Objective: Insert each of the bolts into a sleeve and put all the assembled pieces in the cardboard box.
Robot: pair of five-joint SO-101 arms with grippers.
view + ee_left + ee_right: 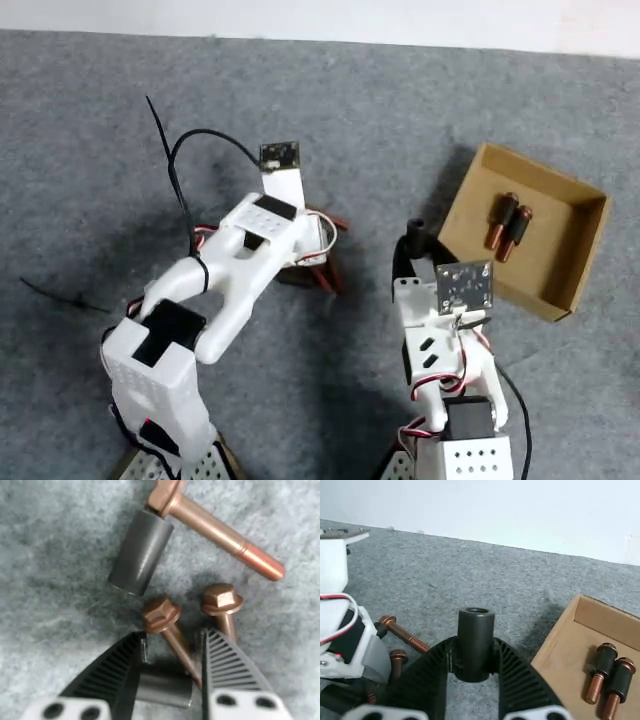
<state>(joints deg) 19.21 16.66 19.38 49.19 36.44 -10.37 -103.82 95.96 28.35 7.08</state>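
**Left gripper** (175,635): lowered to the grey carpet (400,120), jaws standing moderately apart and closed on nothing that can be made out. A short copper bolt (167,630) lies slantwise between the fingers, its hex head just ahead of the tips. A dark sleeve (165,690) lies deeper in the gap, near the finger bases. Whether either finger touches it cannot be told.

A second short bolt (222,600) rests just ahead of one fingertip, with its shank passing behind that finger. Farther ahead lies a long bolt (225,535), and another sleeve (141,552) lies beside it, one end touching the bolt's head.

**Right gripper** (474,652): raised off the carpet, jaws narrowed onto an upright sleeve (476,625). The open bore of this piece faces up, and its upper half stands clear above the fingers.

**Cardboard box** (565,255): sits near this gripper, ahead of it and to its outer side. Inside are two assembled pieces (503,222), each a bolt seated in a sleeve, lying side by side and touching.

The loose bolts and the left arm (340,630) lie to this gripper's inner side.
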